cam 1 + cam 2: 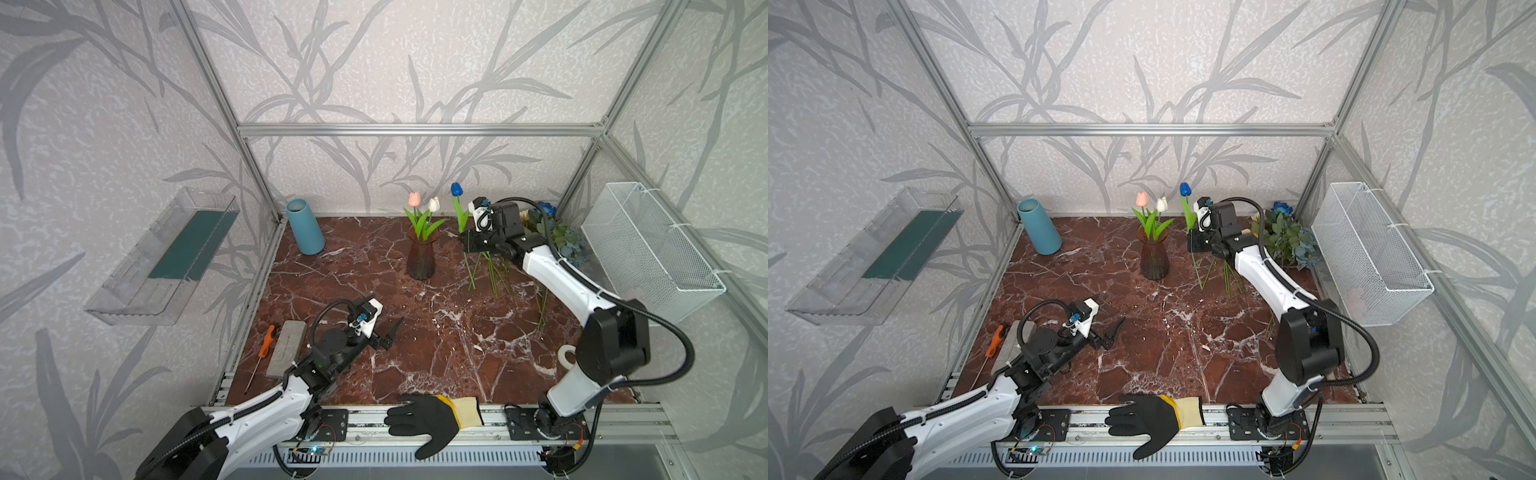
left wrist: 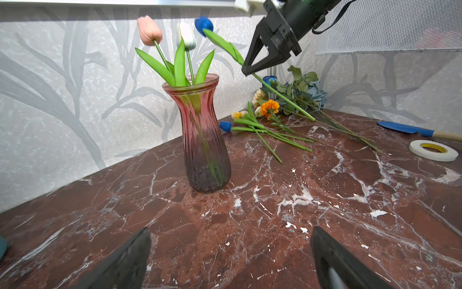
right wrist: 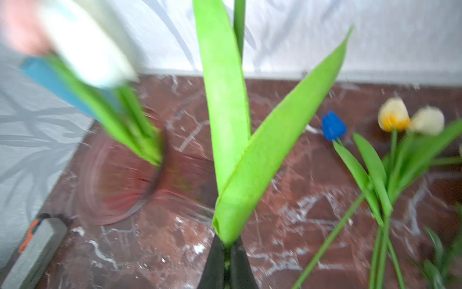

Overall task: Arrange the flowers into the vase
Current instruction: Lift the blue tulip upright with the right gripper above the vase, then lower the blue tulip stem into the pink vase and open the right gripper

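Note:
A reddish glass vase (image 1: pixel 422 257) (image 1: pixel 1154 259) (image 2: pixel 205 140) stands at the back middle of the table and holds a pink tulip (image 1: pixel 414 199) and a white tulip (image 1: pixel 433 204). Just right of it, my right gripper (image 1: pixel 466 240) (image 2: pixel 247 70) (image 3: pixel 227 246) is shut on the stem of a blue tulip (image 1: pixel 456 189) (image 1: pixel 1185 189) (image 2: pixel 203 24), held above the table and leaning toward the vase. More flowers (image 1: pixel 552 237) (image 2: pixel 287 105) lie in the back right corner, among them an orange marigold (image 2: pixel 269 107) and another blue tulip (image 3: pixel 333 126). My left gripper (image 1: pixel 390 332) (image 2: pixel 231 232) hovers open and empty near the front left.
A light-blue cup (image 1: pixel 305 226) stands at the back left. An orange screwdriver (image 1: pixel 266 340) and a grey block (image 1: pixel 286 347) lie at the left edge. A tape roll (image 2: pixel 433 150) and a blue-bladed tool (image 2: pixel 405 128) lie at the right. A glove (image 1: pixel 432 419) rests on the front rail.

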`<state>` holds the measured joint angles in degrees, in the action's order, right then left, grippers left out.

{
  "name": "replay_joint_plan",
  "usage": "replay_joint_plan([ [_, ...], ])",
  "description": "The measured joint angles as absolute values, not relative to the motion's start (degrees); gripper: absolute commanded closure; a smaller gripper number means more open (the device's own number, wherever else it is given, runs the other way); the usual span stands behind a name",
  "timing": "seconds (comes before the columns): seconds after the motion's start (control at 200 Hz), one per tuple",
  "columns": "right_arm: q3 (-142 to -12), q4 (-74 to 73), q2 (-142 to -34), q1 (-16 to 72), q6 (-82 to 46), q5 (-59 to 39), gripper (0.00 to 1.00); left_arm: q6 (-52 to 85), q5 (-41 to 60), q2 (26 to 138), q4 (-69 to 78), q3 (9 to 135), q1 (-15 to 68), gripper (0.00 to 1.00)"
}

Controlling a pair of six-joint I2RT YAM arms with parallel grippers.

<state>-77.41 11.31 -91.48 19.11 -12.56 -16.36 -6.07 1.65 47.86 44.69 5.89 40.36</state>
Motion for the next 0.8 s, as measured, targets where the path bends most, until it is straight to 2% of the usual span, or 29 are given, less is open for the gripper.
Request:
replay_joint_plan([
  [0.17,-68.6,-9.2,-80.9,23.0,-11.9,-20.1,1.00,-6.1,3.3,44.1,45.2,4.7,40.6,0.01],
  [0.33,-64.8,-25.3,-78.9,26.8,-10.3,-21.5,1.00,-6.1,2.6,39.5,45.7,3.0,40.9,0.01],
  [0.555,-65.1,-43.7,-85.9,29.4,-8.3,-20.7,1.00,-6.1,0.3,37.5,45.4,2.6,40.9,0.01],
  [0.8,-68.8,-52.8,-97.8,29.3,-7.7,-14.7,1.00,-6.1,-1.3,40.1,45.6,2.6,40.9,0.01],
])
